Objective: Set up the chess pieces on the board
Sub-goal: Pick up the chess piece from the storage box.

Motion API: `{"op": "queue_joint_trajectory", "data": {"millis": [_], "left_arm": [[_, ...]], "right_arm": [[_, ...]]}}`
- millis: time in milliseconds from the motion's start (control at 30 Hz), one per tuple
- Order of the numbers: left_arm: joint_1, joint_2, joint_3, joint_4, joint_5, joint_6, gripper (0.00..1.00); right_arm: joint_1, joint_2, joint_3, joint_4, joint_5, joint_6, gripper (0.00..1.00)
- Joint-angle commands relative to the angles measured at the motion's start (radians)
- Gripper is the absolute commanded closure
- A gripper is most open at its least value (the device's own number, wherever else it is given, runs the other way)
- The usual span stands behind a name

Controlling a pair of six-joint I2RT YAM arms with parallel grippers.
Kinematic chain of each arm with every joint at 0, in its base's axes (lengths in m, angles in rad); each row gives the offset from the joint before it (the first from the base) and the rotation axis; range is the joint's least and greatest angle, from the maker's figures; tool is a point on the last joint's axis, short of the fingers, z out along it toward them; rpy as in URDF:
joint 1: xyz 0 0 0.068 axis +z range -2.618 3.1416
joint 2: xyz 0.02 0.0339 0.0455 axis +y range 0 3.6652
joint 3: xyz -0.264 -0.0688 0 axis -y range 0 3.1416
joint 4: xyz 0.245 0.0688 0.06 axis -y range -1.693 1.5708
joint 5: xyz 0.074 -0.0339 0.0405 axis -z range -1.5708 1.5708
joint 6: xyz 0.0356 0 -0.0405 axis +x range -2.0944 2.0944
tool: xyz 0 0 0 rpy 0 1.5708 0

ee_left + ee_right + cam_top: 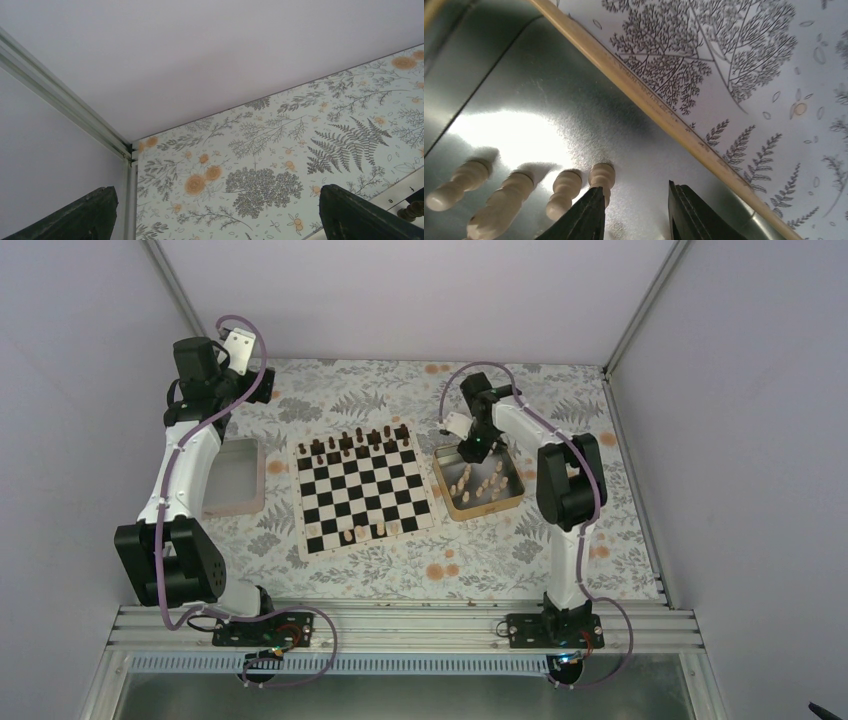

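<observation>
At the upper left of the top view, my left gripper (pixel 217 215) hangs over the flowery worktop (pixel 400 570). It is open wide and holds nothing. Just below it sits a pale tray (pixel 232 508). The board (pixel 365 495) lies in the middle, with dark pieces (pixel 358 443) along its far rows and a few light ones (pixel 365 532) on its near row. Right of the board is the gold tin tray (pixel 487 512), where most of the light chess pieces (pixel 480 483) stand upright. They look tiny, light, hard and smooth, so I think they could roll or pop out if I squeeze badly. I would pinch one across its thin middle. My right gripper (pixel 636 200) is down inside the tin, open only a little, with nothing in the gap. The nearest piece (pixel 600 176) stands just beside the left finger, on its outer side, not between the two fingers.
</observation>
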Motion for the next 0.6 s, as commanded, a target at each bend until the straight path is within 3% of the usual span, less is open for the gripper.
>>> {"op": "queue_joint_trajectory", "data": {"millis": [0,567], "left_arm": [[0.003,0.014,0.021,-0.007,0.016,0.001,0.0],[0.003,0.022,0.018,-0.01,0.02,0.005,0.0]], "right_arm": [[-0.012,0.019,-0.012,-0.002,-0.006,0.003,0.65],[-0.015,0.029,-0.027,-0.036,-0.06,-0.001,0.64]]}}
